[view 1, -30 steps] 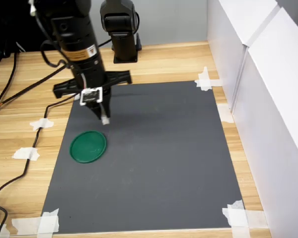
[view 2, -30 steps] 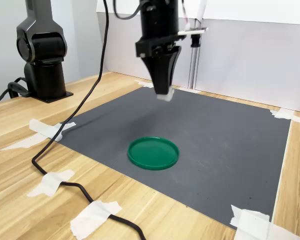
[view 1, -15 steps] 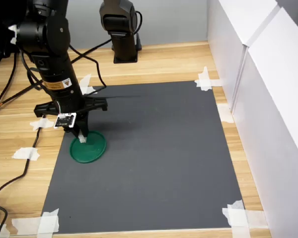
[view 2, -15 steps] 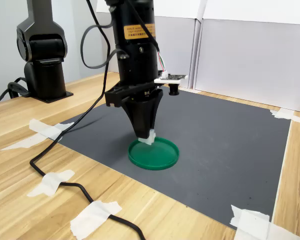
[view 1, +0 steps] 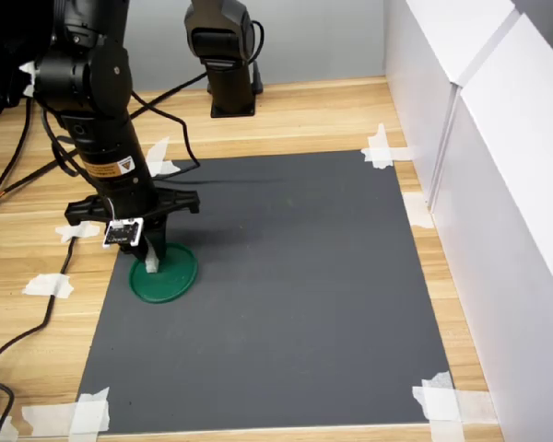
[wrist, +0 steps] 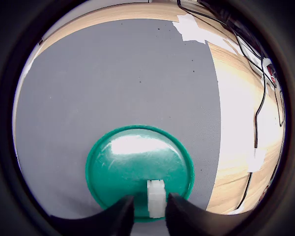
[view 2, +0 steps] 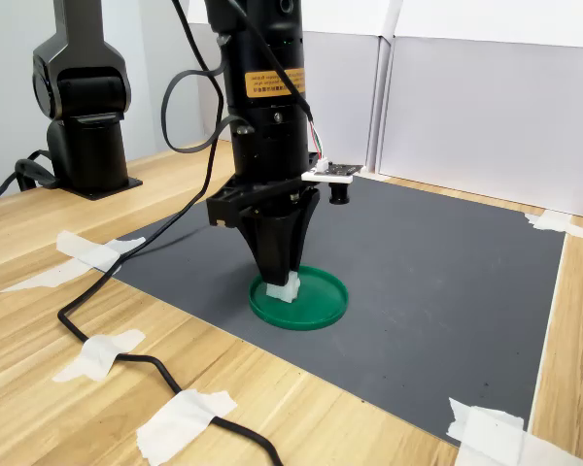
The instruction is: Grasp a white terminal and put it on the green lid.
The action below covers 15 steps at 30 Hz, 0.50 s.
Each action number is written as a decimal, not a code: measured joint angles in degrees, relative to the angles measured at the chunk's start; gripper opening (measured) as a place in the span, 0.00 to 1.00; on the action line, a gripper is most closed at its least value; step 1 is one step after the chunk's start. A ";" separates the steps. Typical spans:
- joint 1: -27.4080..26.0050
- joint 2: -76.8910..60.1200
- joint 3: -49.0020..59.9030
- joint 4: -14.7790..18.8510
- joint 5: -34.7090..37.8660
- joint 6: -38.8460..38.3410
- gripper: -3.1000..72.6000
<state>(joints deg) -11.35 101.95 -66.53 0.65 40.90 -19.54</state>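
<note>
Wooden bench [view 1: 304, 115] with a dark grey mat [view 1: 286, 295] taped at its corners, white panels [view 1: 498, 184] along the first exterior view's right.

From my station, the gripper [view 2: 283, 282] has dropped lower than it stood half a second ago and now sits directly over the green lid [view 2: 316, 303], near the lid's edge. Its fingers [wrist: 119, 216] are narrowly parted, and the white terminal [wrist: 156, 197] stands between them; I cannot tell whether they still pinch it. In the second exterior view the white terminal appears to touch the lid surface.

My judgement: placement is at or near completion, with release and withdrawal outstanding.

The green lid holds only the terminal. A black cable [view 2: 126, 349] runs along the near-left bench, well apart.
</note>
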 joint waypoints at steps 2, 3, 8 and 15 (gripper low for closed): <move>0.00 0.00 0.00 0.00 -0.07 -0.01 0.58; 0.00 0.00 0.00 -0.20 -0.07 -0.07 0.63; 0.00 -1.34 0.07 -0.65 0.27 -0.31 0.77; -0.12 -12.91 0.52 -0.65 -1.01 -0.36 0.59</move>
<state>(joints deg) -11.46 89.04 -66.00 0.00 39.89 -19.89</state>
